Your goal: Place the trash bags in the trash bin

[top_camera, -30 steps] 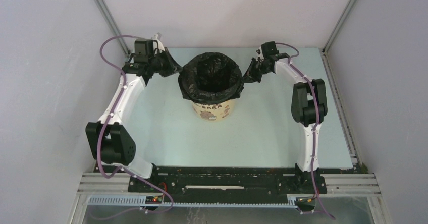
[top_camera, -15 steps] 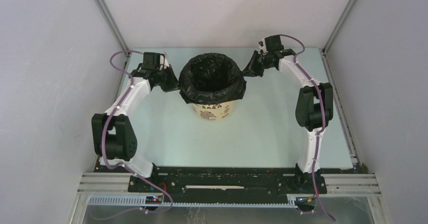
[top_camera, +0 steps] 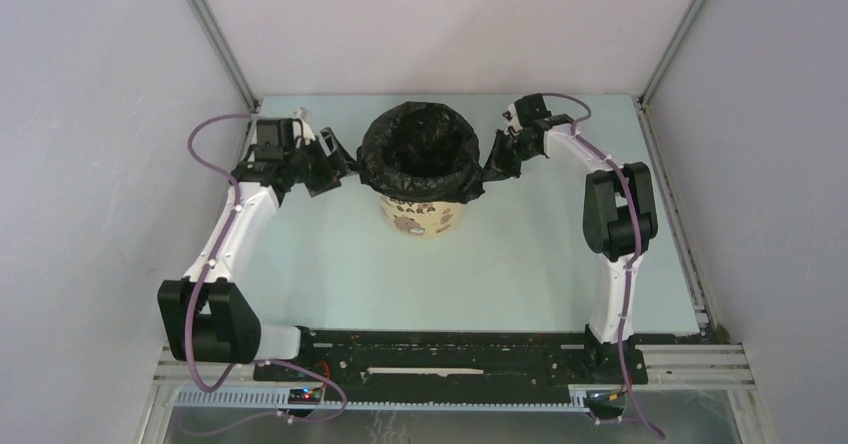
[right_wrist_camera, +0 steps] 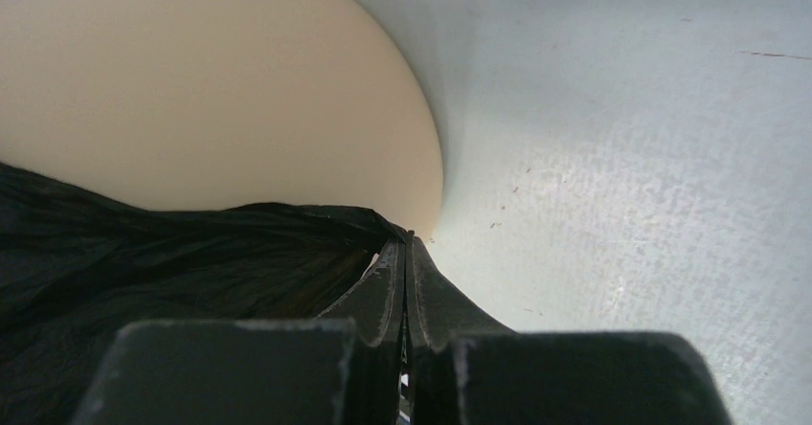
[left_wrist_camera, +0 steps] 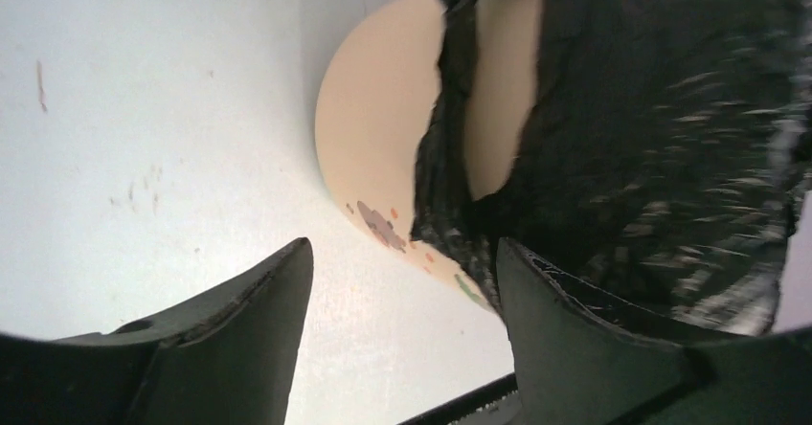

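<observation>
The pale yellow trash bin stands mid-table, lined by a black trash bag whose rim folds over its edge. My left gripper is just left of the bin, open, with nothing between its fingers. In the left wrist view the bag hangs over the bin wall beside the right finger. My right gripper is at the bin's right side, shut on a stretched flap of the bag. In the right wrist view its jaws are pressed together where the bag film meets them, below the bin wall.
The pale table is bounded by white enclosure walls and metal frame posts. Both arm bases sit on the black rail at the near edge. Purple cables loop from each wrist.
My left gripper has opened, let go of the bag's rim and moved toward the near edge. The right gripper has shifted a little beside the bin, still on the bag's edge.
</observation>
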You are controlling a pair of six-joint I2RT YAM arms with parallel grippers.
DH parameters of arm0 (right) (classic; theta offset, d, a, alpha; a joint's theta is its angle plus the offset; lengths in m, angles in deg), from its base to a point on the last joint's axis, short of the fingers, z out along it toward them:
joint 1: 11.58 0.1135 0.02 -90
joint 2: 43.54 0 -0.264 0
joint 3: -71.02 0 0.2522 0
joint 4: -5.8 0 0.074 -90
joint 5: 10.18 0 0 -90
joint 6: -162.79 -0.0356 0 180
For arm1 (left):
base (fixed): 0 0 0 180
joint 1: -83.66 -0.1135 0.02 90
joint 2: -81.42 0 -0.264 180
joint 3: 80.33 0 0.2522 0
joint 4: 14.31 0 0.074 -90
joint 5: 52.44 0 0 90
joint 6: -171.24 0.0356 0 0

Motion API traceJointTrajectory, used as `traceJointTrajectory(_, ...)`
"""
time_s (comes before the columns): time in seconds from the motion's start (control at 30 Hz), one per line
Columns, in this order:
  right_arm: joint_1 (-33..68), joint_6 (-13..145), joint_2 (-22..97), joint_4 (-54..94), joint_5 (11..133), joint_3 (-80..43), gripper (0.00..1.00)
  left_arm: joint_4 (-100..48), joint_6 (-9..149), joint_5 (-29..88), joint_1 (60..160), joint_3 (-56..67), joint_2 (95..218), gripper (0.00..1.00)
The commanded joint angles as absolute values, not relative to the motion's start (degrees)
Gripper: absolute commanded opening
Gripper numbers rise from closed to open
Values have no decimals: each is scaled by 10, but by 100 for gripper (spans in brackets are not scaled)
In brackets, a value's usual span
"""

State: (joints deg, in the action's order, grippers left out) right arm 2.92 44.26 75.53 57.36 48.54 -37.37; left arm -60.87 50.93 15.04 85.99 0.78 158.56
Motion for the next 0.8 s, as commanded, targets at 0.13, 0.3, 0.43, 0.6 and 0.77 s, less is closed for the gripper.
traceJointTrajectory(0.13,25,503,710,682,520,-432,33,-531,438,108,851,-54,1588,76)
traceJointTrajectory(0.3,4,523,605,659,551,-347,55,-479,390,63,844,-65,1622,75)
traceJointTrajectory(0.43,-20,508,559,649,519,-292,58,-441,352,50,844,-86,1616,76)
traceJointTrajectory(0.6,-25,446,529,588,437,-230,60,-461,349,58,839,-110,1575,81)
traceJointTrajectory(0.77,-16,330,518,473,353,-168,64,-477,339,65,805,-117,1540,88)
